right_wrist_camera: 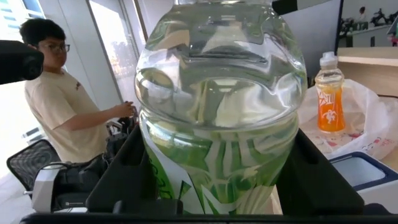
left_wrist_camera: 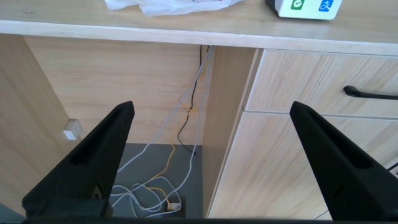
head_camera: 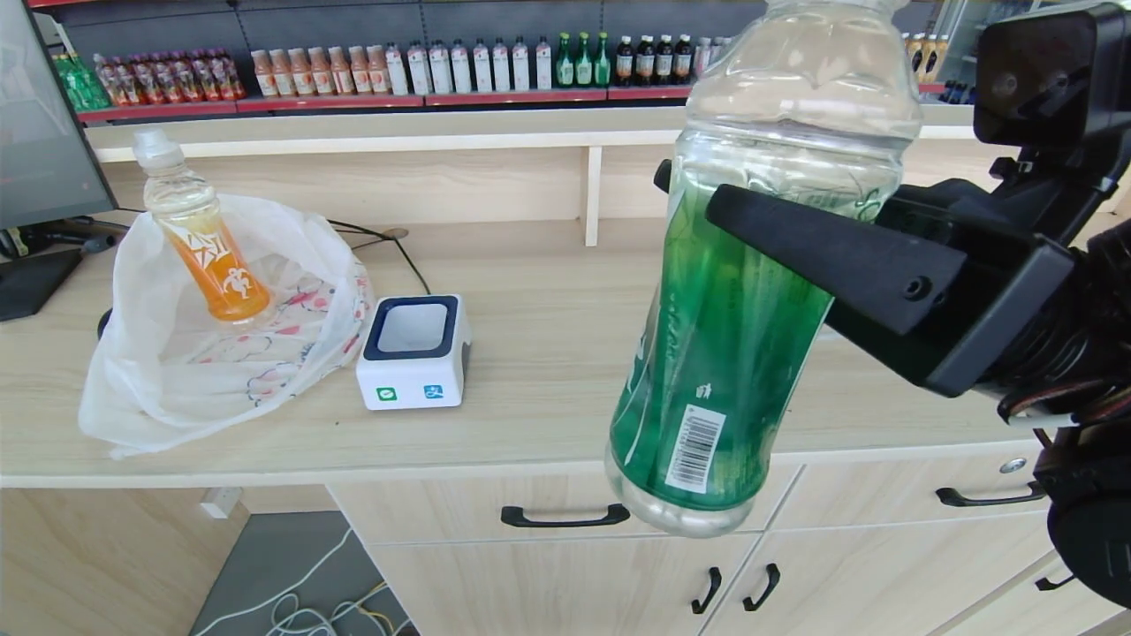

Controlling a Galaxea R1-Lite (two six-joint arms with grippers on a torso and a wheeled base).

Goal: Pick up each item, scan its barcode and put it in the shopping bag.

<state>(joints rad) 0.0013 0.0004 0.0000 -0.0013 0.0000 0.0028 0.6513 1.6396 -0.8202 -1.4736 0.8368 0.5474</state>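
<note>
My right gripper (head_camera: 689,190) is shut on a clear bottle with a green label (head_camera: 733,353), held high above the counter's right half and tilted. Its barcode (head_camera: 695,448) sits low on the side facing the head camera. In the right wrist view the same bottle (right_wrist_camera: 217,124) stands between the black fingers (right_wrist_camera: 124,174). On the counter sits a white scanner with a dark blue frame (head_camera: 413,349). To its left lies the white shopping bag (head_camera: 159,380) with an orange drink bottle (head_camera: 208,247) standing in it. My left gripper (left_wrist_camera: 211,162) hangs open below the counter edge, before the cabinet.
A monitor (head_camera: 35,132) stands at the far left, and a black cable (head_camera: 398,247) runs behind the scanner. A raised back ledge with a divider (head_camera: 592,194) bounds the counter. Drawers with black handles (head_camera: 565,517) lie beneath. Cables (left_wrist_camera: 155,186) trail on the floor.
</note>
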